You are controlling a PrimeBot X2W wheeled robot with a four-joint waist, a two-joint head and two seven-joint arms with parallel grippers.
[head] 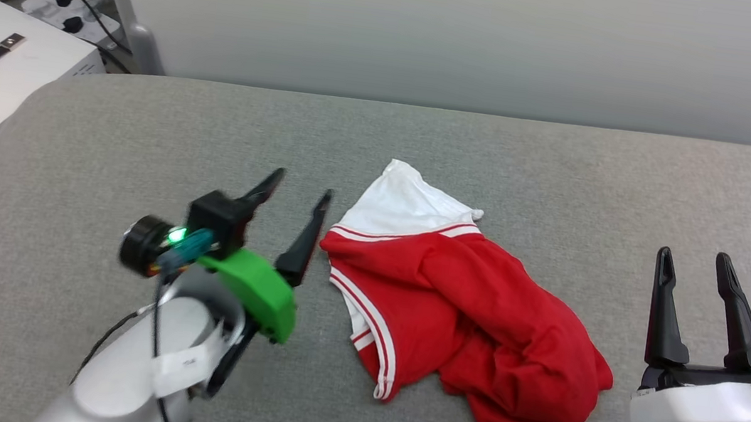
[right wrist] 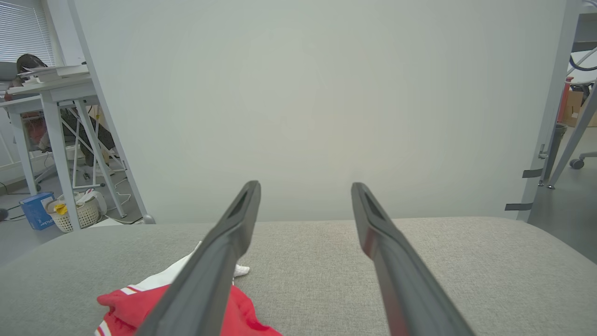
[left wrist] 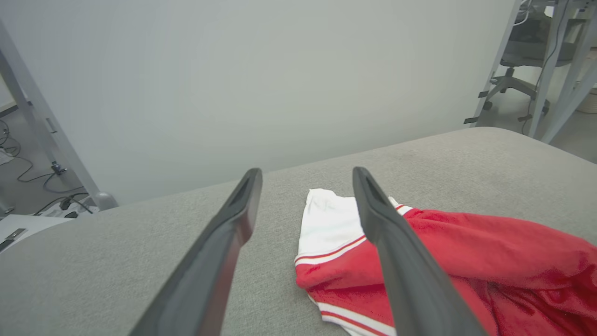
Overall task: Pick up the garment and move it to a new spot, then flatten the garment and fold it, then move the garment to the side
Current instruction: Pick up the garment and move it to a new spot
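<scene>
Red jersey T-shirt (head: 472, 302), white sleeve, striped trim: crumpled heap on grey counter (head: 141, 139).
Lies just to the right of the left end effector (head: 302, 183), whose fingers are spread and empty; well apart to the left of the right end effector (head: 692, 255), likewise spread, empty.

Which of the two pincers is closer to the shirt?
The left pincer: it is open right beside the white sleeve of the shirt, while the right pincer stands farther off.
</scene>
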